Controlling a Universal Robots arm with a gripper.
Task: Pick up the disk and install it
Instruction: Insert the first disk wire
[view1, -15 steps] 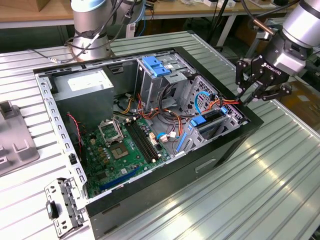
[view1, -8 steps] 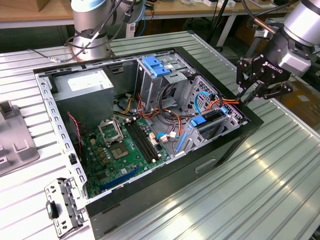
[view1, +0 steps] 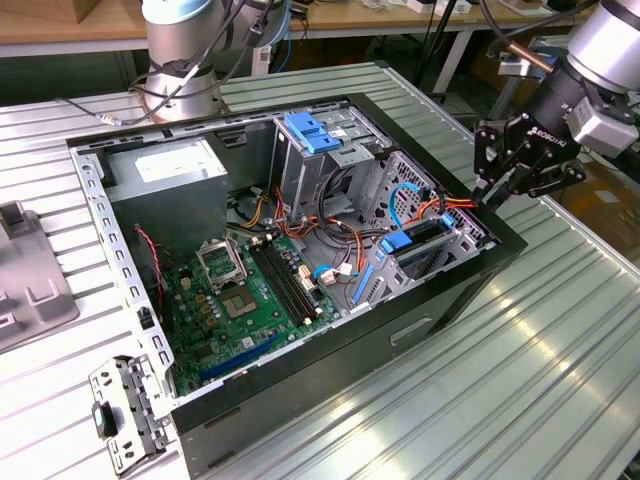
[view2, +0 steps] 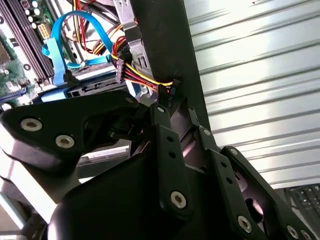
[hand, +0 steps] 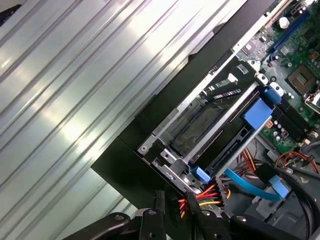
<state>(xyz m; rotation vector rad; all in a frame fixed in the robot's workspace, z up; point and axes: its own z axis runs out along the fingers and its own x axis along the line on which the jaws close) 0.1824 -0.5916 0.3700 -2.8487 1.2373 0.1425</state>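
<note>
Hovering: claw (view1: 492, 192) at case (view1: 440, 300) corner | grip: cannot tell | nearby: coloured cables (view1: 455, 203), disk (view1: 425, 238)

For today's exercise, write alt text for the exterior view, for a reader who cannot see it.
A robot arm's gripper hangs at the corner of an open computer case, beside the disk with blue rails in its bay. A green motherboard lies inside.

Open black computer case (view1: 440, 300): black walls, grey metal inside.
Flat rectangular motherboard (view1: 240, 300): green, black slots.
Ribbed metal table top (view1: 520, 400): silver, parallel ridges.
Plastic latch handle (view1: 315, 132): bright blue.
Bundled power wires (view2: 142, 75): red, yellow, black.
Flat data cable (view2: 65, 45): light blue.
Box-shaped power supply (view1: 165, 185): grey, white sticker.
Robot gripper (view1: 500, 190): matte black.
</note>
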